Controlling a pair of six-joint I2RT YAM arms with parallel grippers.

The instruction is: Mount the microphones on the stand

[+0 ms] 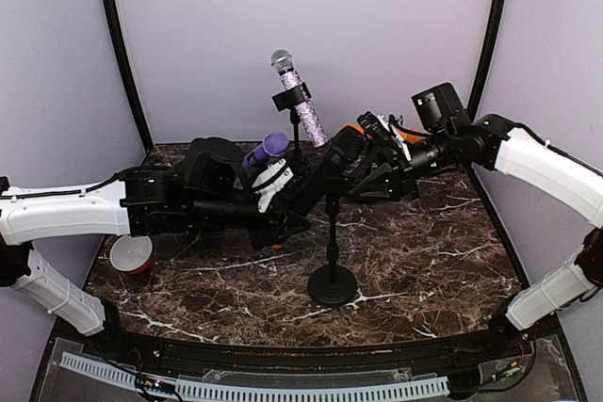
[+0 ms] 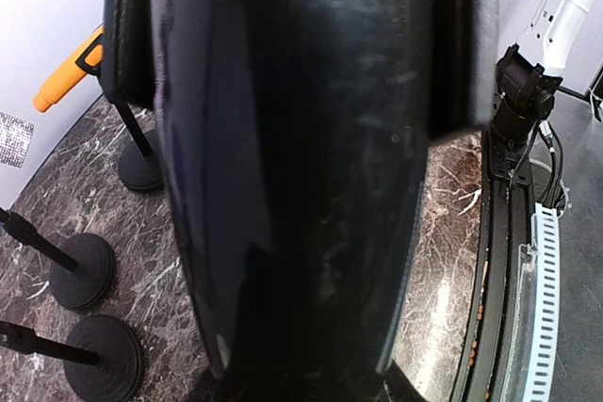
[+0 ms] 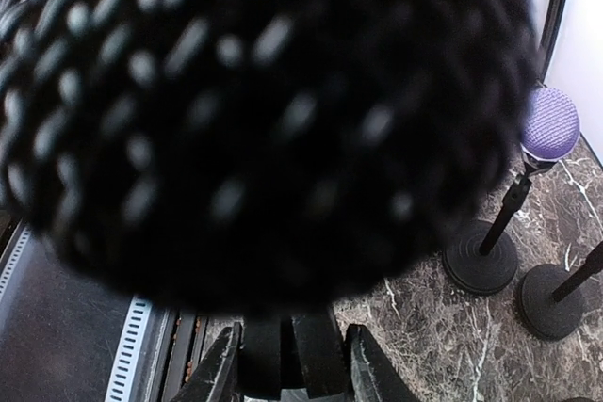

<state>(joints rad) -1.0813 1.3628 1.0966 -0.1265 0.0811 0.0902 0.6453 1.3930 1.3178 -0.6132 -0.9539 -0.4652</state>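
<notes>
Black mic (image 1: 325, 168) fills both wrist views: it hangs tilted above the table (image 1: 424, 261), head twd the right end effector (image 3: 294, 364), body crossing the top of the front stand (image 1: 332, 242); if it sits in the clip I cannot tell. Left end effector (image 1: 277, 195) is closed around its lower body; on the right one a dark piece lies btw the fingers (image 3: 224, 369), so how far open I cannot tell. Lilac mic (image 1: 300, 101), purple mic (image 1: 268, 148) and orange mic (image 2: 64, 77) sit on stands (image 2: 83, 272) behind.

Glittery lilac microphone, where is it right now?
Top external view, back centre: the glittery lilac microphone sits tilted in a stand's clip, just behind the purple microphone.
</notes>
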